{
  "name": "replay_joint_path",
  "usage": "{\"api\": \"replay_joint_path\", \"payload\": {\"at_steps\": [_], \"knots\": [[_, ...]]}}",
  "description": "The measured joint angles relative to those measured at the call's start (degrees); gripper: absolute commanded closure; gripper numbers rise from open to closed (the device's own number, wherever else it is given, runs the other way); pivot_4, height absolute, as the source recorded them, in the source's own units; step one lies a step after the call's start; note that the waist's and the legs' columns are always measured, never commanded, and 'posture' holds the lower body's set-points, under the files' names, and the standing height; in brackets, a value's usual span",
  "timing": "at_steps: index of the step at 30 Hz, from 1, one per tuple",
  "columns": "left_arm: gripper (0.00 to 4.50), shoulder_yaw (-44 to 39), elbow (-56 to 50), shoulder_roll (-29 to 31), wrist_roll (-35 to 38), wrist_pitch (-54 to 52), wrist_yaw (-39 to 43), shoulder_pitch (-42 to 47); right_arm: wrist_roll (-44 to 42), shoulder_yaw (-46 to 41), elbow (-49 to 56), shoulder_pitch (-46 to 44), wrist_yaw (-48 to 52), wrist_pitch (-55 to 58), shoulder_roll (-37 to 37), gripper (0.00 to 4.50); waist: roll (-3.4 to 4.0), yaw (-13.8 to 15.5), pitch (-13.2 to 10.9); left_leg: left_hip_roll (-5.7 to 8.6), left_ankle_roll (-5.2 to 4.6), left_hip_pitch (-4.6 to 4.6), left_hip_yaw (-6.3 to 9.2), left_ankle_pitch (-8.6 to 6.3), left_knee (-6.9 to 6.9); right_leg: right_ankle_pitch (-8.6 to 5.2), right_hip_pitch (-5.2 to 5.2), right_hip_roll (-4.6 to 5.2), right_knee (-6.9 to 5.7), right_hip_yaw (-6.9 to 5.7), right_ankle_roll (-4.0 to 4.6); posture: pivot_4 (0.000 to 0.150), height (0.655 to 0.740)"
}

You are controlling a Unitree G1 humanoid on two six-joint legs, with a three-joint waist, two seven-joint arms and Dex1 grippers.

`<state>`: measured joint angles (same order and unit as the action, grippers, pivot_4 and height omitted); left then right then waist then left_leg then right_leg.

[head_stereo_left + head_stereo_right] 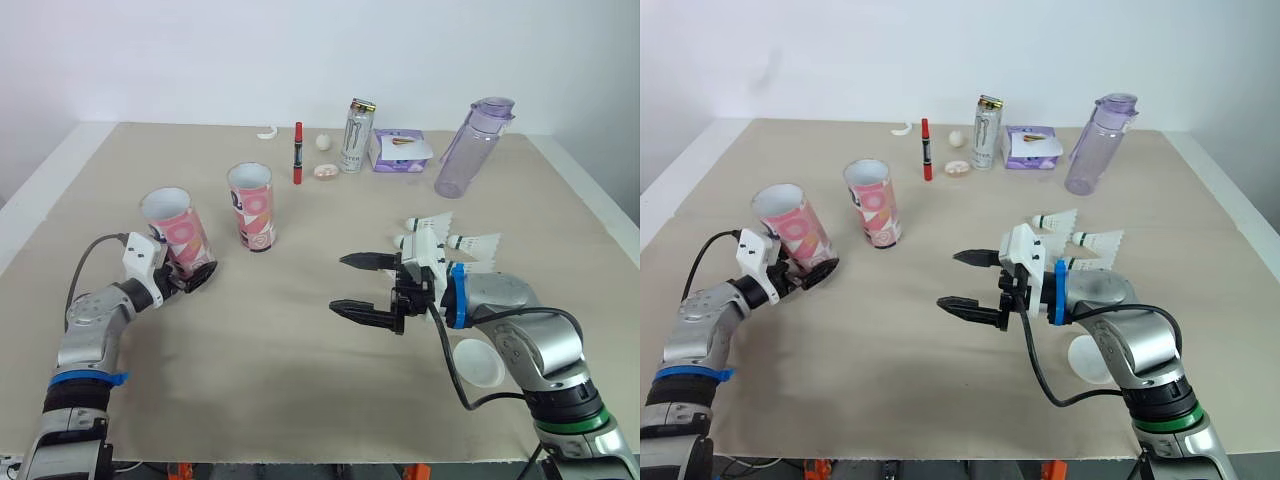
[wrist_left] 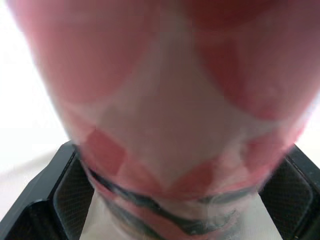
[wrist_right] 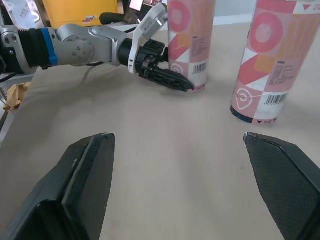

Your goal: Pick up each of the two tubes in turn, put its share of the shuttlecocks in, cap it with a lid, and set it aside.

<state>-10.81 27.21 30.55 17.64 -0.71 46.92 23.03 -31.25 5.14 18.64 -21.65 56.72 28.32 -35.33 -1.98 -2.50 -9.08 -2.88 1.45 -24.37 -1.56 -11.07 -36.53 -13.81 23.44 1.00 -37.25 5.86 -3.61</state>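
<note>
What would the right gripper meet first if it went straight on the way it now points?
Most likely the tilted tube held in the left gripper. The right gripper points across bare table toward its base; the upright tube stands off that line, though depth is uncertain.

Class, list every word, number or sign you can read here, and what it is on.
Nothing reads clearly.
On the can: dark claw-like logo, no legible words.
On the tilted tube and upright tube: barcodes and small print, too small.
On the purple packet: label blurred.
</note>
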Motion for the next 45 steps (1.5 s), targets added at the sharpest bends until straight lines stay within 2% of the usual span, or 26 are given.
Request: {"api": "replay_joint_path", "payload": {"at_steps": [9, 13, 24, 26, 28, 29, 30, 33, 35, 38, 45], "knots": [[0.00, 1.0, 4.3, -0.4, 0.0, 3.2, 4.5, 1.7, -0.3, -0.6, 1.4, 0.5, -0.7, 0.9, -0.1, 0.09, 0.00, 0.0, 0.0, 0.02, 0.00, -0.05, 0.04, 0.00, -0.01, 0.00, 0.00, -0.01, 0.00, 0.01, 0.00, 0.150, 0.7400], [0.99, 1.0, 6.1, -0.4, -0.1, 4.2, 5.2, 2.6, -0.5, -0.6, 1.5, 0.6, -0.8, 1.3, -0.1, 0.00, 0.00, 0.0, 0.0, 0.02, 0.00, -0.05, 0.06, 0.00, -0.01, 0.00, 0.00, -0.02, 0.00, 0.00, -0.01, 0.150, 0.7400], [0.99, 1.1, 6.5, -0.3, -1.0, 5.8, 5.2, 2.9, -0.6, -0.6, 2.6, 1.2, -2.0, 1.4, 0.1, 0.00, -0.01, 0.0, 0.0, 0.02, 0.00, -0.06, 0.07, 0.00, -0.01, 0.00, 0.00, -0.02, 0.00, 0.01, -0.01, 0.150, 0.7400], [0.99, 1.3, 4.2, 0.2, -1.2, 5.7, 5.3, 1.8, -0.8, -0.9, 3.2, 1.7, -2.3, 1.4, 0.1, 0.00, -0.01, 0.0, 0.0, 0.02, 0.00, -0.09, 0.07, 0.00, -0.01, 0.00, 0.02, -0.02, 0.00, 0.01, 0.00, 0.150, 0.7400], [0.99, 3.1, -7.9, 2.5, -1.4, 3.7, 6.9, -3.4, -2.8, -4.3, 6.8, 5.6, -4.4, 2.1, -0.1, 0.00, 0.00, 0.0, 0.0, 0.03, 0.06, -0.18, 0.10, -0.04, 0.02, -0.04, 0.06, 0.00, 0.00, 0.06, 0.00, 0.150, 0.7400], [0.99, 3.6, -10.7, 2.9, -1.4, 2.9, 7.4, -4.3, -3.4, -5.2, 7.7, 6.6, -4.8, 2.4, -0.2, 0.00, -0.01, 0.0, 0.0, 0.03, 0.06, -0.22, 0.12, -0.04, 0.02, -0.06, 0.07, 0.00, 0.01, 0.05, 0.00, 0.150, 0.7400], [0.99, 6.1, -19.2, 5.0, -1.4, 0.2, 8.9, -7.1, -5.0, -7.7, 11.4, 10.0, -6.1, 3.2, -1.0, 0.00, -0.01, 0.2, 0.0, 0.07, 0.06, -0.29, 0.21, -0.04, 0.02, -0.11, 0.07, 0.00, 0.02, 0.04, -0.06, 0.150, 0.7400], [0.99, 9.3, -26.7, 7.0, -1.5, -3.5, 10.7, -8.0, -6.5, -9.9, 14.7, 13.4, -7.3, 3.9, -1.5, 0.00, -0.01, 0.5, 0.0, 0.14, 0.08, -0.28, 0.22, -0.05, 0.00, -0.15, 0.05, 0.07, 0.02, 0.02, -0.07, 0.150, 0.7400], [0.99, 14.5, -34.3, 10.0, -2.4, -8.6, 13.7, -6.7, -6.7, -12.6, 18.4, 20.4, -8.3, 3.7, -2.3, 0.00, -0.02, 0.7, 0.0, 0.13, 0.08, -0.21, 0.18, -0.05, -0.02, -0.35, -0.01, 0.08, 0.02, 0.00, -0.35, 0.150, 0.7400], [0.99, 21.8, -38.4, 13.4, -6.2, -13.6, 17.5, -1.4, -6.1, -14.6, 19.6, 26.1, -9.5, 2.4, -2.3, 0.00, 0.00, 0.9, 0.0, 0.13, 0.01, -0.14, 0.11, 0.00, -0.06, -0.40, -0.02, 0.06, 0.01, 0.05, -0.15, 0.150, 0.7400], [0.99, 31.4, -38.9, 13.7, -14.0, -19.5, 20.1, 7.6, -3.6, -22.0, 19.9, 36.6, -13.0, -2.1, -0.8, 0.00, 0.03, 0.8, 0.0, 0.12, -0.04, -0.06, 0.06, 0.03, -0.08, -0.36, -0.05, 0.00, 0.01, 0.15, -0.16, 0.150, 0.7400]]}}
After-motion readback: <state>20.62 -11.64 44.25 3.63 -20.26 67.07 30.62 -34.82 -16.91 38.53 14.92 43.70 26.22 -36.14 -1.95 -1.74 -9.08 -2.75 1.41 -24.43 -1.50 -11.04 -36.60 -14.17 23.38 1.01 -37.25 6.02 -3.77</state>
